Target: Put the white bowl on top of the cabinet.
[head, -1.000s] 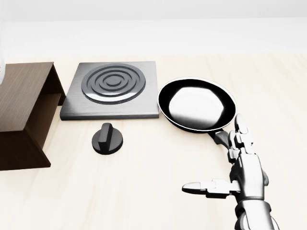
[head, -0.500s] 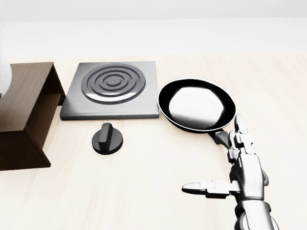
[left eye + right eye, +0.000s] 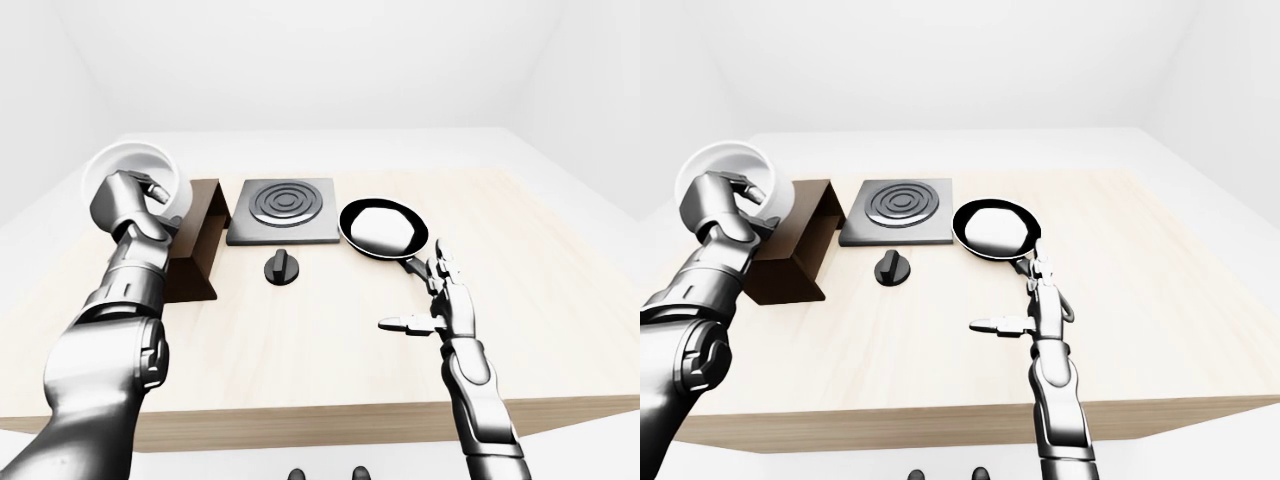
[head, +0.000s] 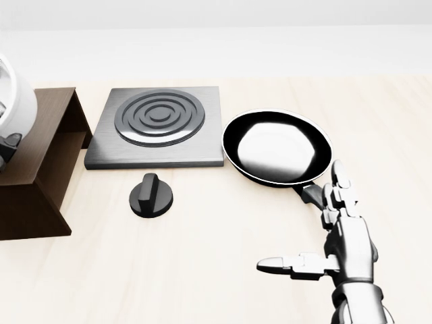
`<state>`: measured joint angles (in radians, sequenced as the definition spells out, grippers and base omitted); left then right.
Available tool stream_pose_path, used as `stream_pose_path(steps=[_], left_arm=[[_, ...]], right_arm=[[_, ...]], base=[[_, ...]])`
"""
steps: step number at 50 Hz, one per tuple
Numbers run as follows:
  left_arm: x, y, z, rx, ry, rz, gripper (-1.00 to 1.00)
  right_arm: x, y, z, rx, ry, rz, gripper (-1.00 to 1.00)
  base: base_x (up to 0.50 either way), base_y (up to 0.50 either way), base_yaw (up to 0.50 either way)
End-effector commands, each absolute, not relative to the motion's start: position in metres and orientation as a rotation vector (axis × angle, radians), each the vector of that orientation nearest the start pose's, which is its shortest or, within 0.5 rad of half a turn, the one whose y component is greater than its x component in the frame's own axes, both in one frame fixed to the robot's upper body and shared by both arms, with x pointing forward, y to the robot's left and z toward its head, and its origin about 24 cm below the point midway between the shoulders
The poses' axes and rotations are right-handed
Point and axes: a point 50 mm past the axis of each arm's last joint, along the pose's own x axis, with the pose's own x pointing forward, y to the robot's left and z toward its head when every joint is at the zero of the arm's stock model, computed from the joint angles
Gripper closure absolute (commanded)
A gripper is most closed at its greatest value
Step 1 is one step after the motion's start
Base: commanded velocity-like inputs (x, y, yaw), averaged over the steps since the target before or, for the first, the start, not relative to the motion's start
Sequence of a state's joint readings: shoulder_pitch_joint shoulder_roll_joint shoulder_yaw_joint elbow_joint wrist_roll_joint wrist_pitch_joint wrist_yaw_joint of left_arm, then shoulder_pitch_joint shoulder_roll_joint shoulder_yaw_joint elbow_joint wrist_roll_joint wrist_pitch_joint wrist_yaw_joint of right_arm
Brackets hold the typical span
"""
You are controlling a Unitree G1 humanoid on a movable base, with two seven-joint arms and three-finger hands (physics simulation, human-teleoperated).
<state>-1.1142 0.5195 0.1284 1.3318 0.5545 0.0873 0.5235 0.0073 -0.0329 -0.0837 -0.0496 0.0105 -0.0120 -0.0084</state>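
The white bowl [image 3: 133, 168] is tipped on its side, mouth toward me, held in the air over the left end of the dark brown cabinet [image 3: 203, 236]. My left hand [image 3: 130, 196] is shut on the bowl, fingers curled over its lower rim. In the head view only the bowl's right side [image 4: 15, 102] shows, at the left edge above the cabinet top [image 4: 37, 128]. My right hand [image 4: 304, 223] hovers open over the table at the lower right, thumb pointing left, holding nothing.
A square grey hotplate [image 4: 158, 125] lies right of the cabinet, with a black knob [image 4: 151, 196] below it. A black frying pan [image 4: 277, 145] sits further right, its handle running toward my right hand. The light wooden table's near edge [image 3: 320, 420] is close.
The white bowl has moved right into the head view, above the cabinet's left end. The right hand has stayed still.
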Motion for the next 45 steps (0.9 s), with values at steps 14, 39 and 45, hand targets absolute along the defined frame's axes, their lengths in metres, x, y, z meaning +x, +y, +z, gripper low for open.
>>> stream_pose_path(steps=[14, 39, 45], left_arm=[[0.389, 0.3, 0.177, 0.937, 0.089, 0.764, 1.0], [0.388, 0.299, 0.169, 0.935, 0.111, 0.752, 1.0], [0.388, 0.299, 0.168, 0.933, 0.112, 0.753, 0.97]], right_arm=[[0.249, -0.175, 0.054, -0.026, -0.062, -0.088, -1.0], [0.248, -0.175, 0.054, -0.027, -0.065, -0.087, -1.0], [0.248, -0.175, 0.054, -0.028, -0.064, -0.087, -1.0]], base=[[0.0, 0.0, 0.0], [0.0, 0.0, 0.0], [0.0, 0.0, 0.0]])
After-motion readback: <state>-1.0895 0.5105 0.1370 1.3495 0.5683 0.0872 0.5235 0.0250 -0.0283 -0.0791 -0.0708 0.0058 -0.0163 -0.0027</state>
